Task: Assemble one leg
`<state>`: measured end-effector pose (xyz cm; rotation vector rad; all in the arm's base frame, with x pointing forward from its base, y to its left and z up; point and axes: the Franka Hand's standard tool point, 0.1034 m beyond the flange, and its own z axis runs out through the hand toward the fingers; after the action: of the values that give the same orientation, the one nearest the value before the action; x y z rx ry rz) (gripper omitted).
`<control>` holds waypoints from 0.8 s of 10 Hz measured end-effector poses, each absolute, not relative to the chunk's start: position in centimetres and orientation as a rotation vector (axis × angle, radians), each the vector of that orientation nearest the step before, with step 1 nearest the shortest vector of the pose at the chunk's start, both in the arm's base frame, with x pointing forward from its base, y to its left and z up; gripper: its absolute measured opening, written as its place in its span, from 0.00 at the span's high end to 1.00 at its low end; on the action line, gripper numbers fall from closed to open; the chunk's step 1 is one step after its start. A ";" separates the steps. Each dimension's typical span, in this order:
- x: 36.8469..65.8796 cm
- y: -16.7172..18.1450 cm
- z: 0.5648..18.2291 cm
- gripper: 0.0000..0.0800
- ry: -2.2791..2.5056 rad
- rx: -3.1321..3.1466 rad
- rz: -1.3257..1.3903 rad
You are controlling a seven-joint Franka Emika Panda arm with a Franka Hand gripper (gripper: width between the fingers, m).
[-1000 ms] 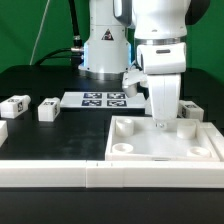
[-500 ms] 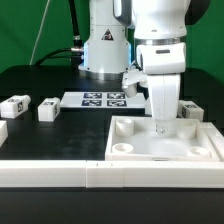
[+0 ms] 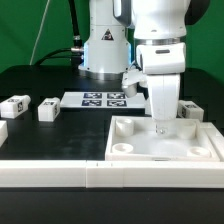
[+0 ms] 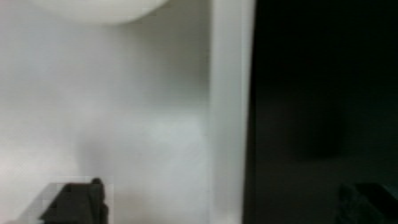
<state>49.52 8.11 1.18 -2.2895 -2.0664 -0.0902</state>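
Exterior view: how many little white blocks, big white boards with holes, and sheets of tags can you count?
Legs: 3
Tabletop: 1
Marker board: 1
Total: 5
One white shape by the marker board is too unclear to count.

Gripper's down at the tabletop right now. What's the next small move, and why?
Probably lift straight up, clear of the tabletop. In the wrist view the gripper is open, fingers astride the tabletop's edge, not gripping it; the exterior view shows a loose leg on the table to fetch.
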 end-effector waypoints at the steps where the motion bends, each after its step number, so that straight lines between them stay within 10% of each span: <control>1: 49.2 8.4 2.1 0.19 -2.015 -2.344 -0.098; 5: 46.8 10.8 6.2 0.19 -1.894 -2.486 -0.123; 8: 46.7 10.6 5.8 0.19 -1.705 -2.606 -0.113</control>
<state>46.70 10.61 5.81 -2.6055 -1.7047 -0.1133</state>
